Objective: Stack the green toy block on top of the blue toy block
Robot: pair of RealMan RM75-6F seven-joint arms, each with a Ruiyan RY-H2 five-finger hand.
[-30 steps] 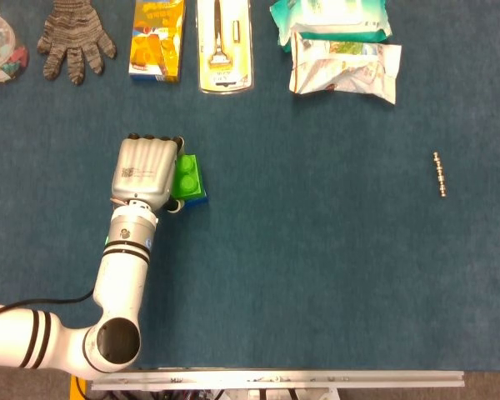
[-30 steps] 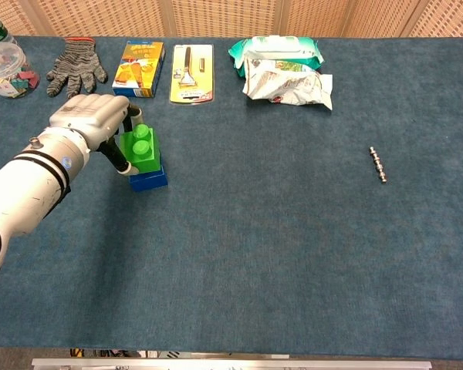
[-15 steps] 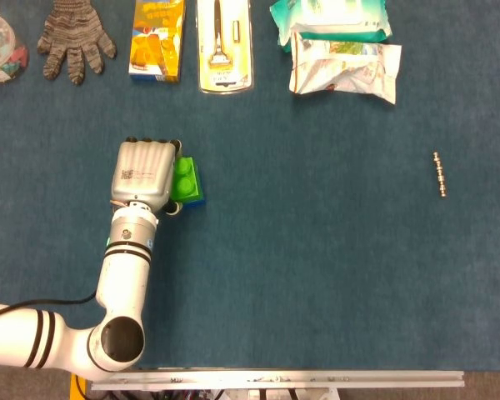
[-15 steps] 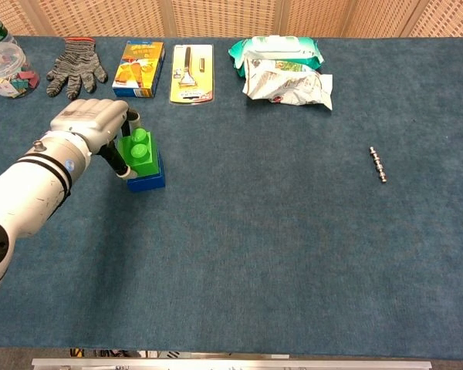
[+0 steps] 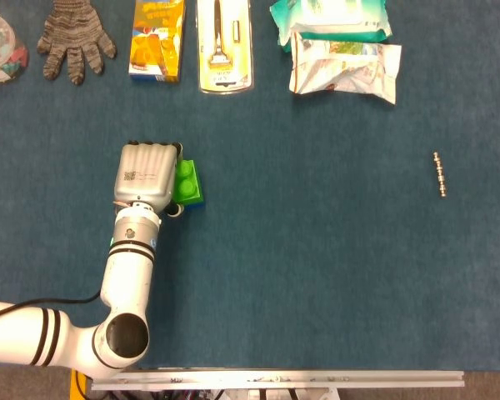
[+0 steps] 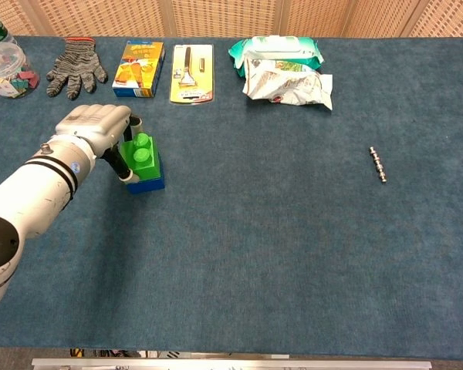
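Left hand (image 6: 92, 125) grips green block (image 6: 141, 153) — seated atop blue block (image 6: 148, 182).

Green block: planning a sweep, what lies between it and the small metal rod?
Only bare blue cloth between the green block and the metal rod, clearest in chest view.

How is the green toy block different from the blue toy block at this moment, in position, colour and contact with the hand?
The green toy block sits on top; the blue toy block lies under it, on the table. From the head camera the green one covers nearly all of the blue one, leaving only an edge visible. The left hand holds the green block; whether it also touches the blue one is unclear. The green block's round studs are visible; the blue block's are hidden. Both are small plastic toy bricks.
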